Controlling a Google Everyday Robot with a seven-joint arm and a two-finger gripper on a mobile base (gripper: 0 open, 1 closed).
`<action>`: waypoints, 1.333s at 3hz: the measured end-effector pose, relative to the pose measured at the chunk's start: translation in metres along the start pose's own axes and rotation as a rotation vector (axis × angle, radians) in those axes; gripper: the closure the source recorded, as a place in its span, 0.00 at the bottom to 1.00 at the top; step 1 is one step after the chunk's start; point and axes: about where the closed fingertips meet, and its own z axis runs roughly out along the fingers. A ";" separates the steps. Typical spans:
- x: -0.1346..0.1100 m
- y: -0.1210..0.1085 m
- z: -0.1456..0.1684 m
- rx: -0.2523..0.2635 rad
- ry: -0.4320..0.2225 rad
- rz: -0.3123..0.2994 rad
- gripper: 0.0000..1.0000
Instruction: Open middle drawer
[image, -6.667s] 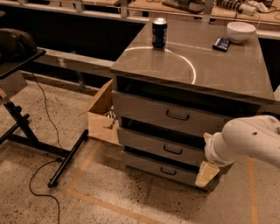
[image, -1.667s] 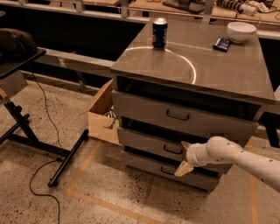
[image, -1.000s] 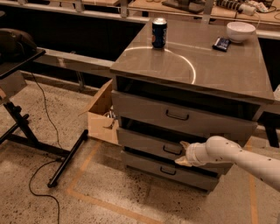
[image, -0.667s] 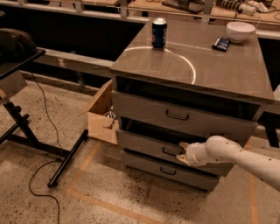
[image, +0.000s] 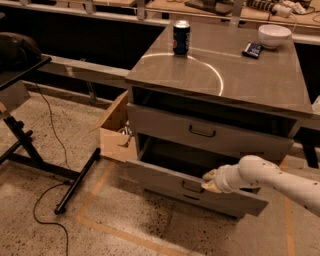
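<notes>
Now the middle drawer (image: 160, 176) stands partly out of the grey cabinet (image: 240, 75), under the top drawer (image: 165, 124). The gripper (image: 210, 181) is at the upper edge of the middle drawer's front, just above its small handle (image: 192, 187). Whether it is clenched or released, I cannot tell.

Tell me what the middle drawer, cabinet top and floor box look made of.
The middle drawer looks like grey painted metal: thin flat front; the hand sits at its top edge. The cabinet top is smooth, reflecting light: metal or laminate. The box is brown cardboard, flaps folded.
</notes>
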 end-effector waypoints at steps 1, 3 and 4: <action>-0.001 0.000 -0.001 0.000 0.000 0.000 0.58; 0.001 0.017 -0.075 -0.030 0.008 0.008 0.12; -0.004 0.018 -0.095 -0.026 0.002 -0.001 0.09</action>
